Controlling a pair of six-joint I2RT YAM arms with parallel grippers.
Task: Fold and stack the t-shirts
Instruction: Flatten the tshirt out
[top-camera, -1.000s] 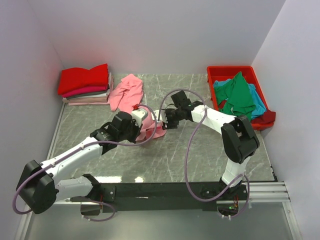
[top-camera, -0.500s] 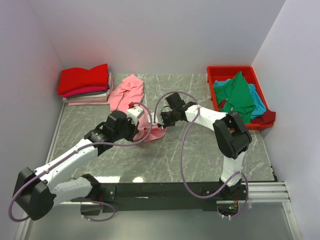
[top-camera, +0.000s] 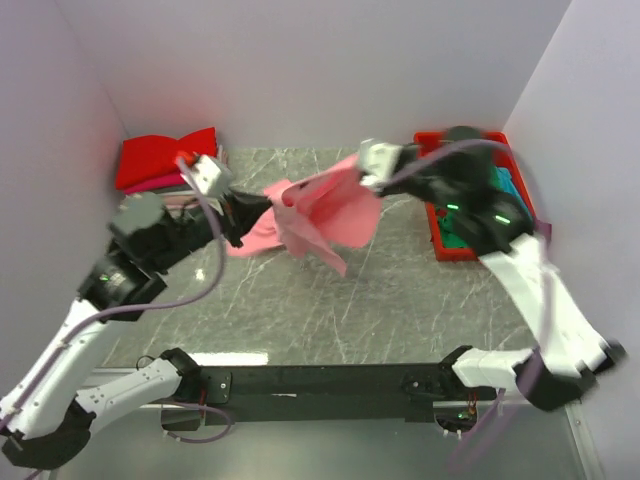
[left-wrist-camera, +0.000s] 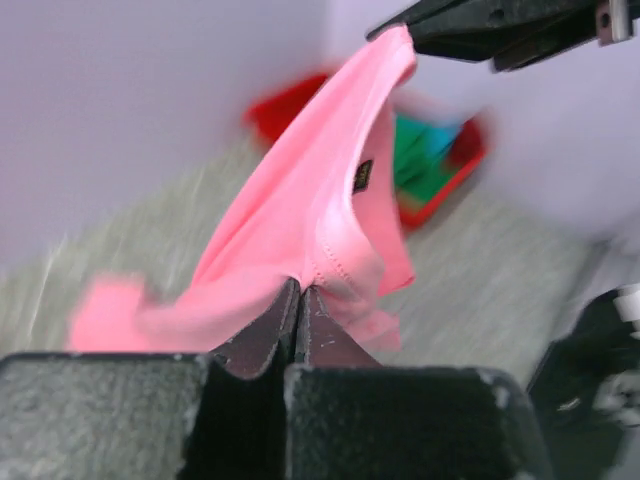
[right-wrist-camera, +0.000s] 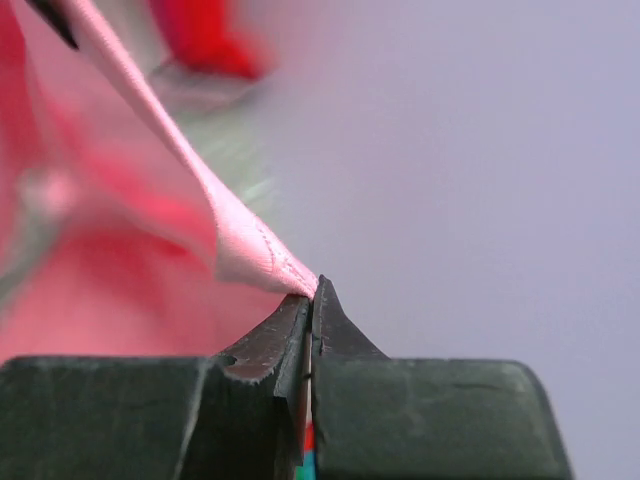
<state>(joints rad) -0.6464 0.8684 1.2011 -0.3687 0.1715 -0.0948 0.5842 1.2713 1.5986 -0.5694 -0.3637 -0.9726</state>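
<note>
A folded stack (top-camera: 165, 162) sat at the far left of the surface (top-camera: 400, 300), while green and teal shirts (left-wrist-camera: 425, 150) lay loose in the red bin (top-camera: 446, 246) at the far right, so much seemed left to do. The pink shirt (top-camera: 330, 215) hung stretched in the air between the arms. The left gripper (left-wrist-camera: 298, 292) and right gripper (right-wrist-camera: 312, 292) were each clenched on a stitched edge. Its dark label (left-wrist-camera: 363, 176) showed, and the lower cloth drooped in loose folds.

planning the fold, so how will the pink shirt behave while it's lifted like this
Probably very floppy: the pink t-shirt sags and drapes between its two pinched edges. Likely light, since small pinches hold it up. It may slip or swing, as only narrow bits of cloth are gripped.
</note>
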